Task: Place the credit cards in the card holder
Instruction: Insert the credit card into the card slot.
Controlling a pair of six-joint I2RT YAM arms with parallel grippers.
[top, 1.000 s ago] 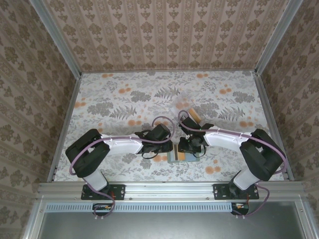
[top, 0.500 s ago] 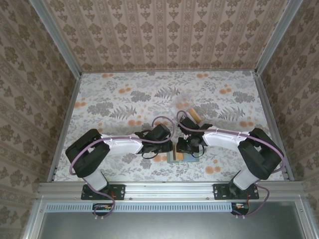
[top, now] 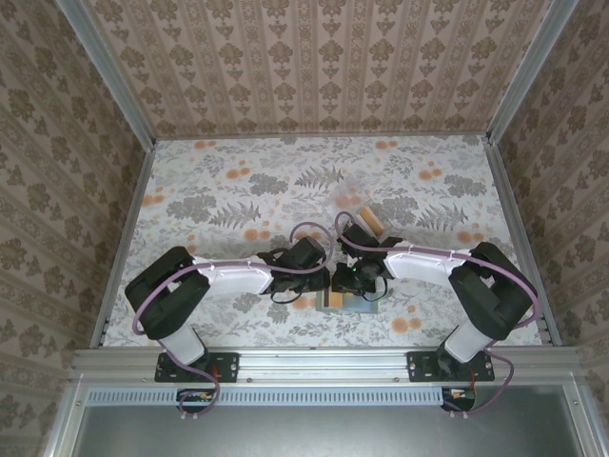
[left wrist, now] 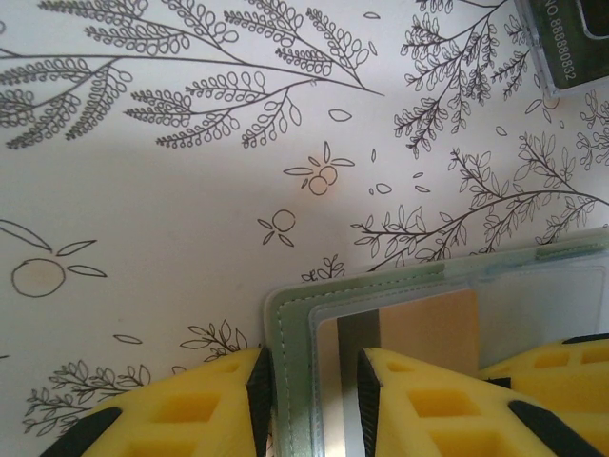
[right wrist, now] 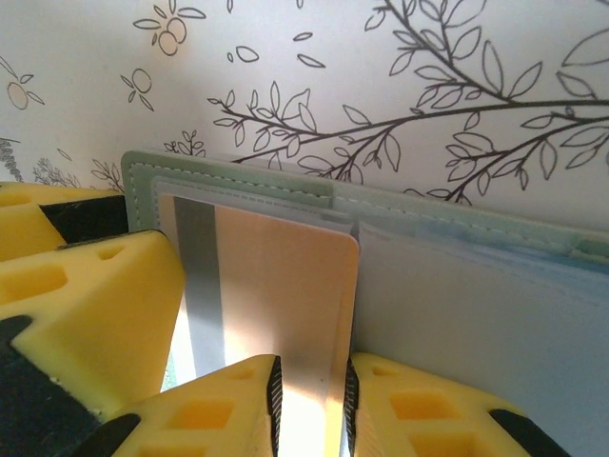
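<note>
The sage-green card holder (top: 363,306) lies open on the table between my two grippers. In the left wrist view my left gripper (left wrist: 312,392) is part open over the holder's left edge (left wrist: 288,343), stitched green border and clear sleeve between its pads. In the right wrist view my right gripper (right wrist: 312,411) is part open at the right edge of an orange credit card (right wrist: 276,286) with a grey stripe. The card lies flat on the holder's left page (right wrist: 238,179), its far end at the slot. More orange cards (top: 370,221) lie further back.
A clear plastic box (top: 348,201) sits behind the orange stack, and a dark card with printed digits (left wrist: 571,43) lies in it. The left gripper's yellow finger (right wrist: 86,314) stands close beside the card. Flowered tabletop spreads wide to the left and back.
My right gripper has shifted left and slightly nearer, sliding the orange card over the holder. The left gripper has stayed put on the holder's edge.
</note>
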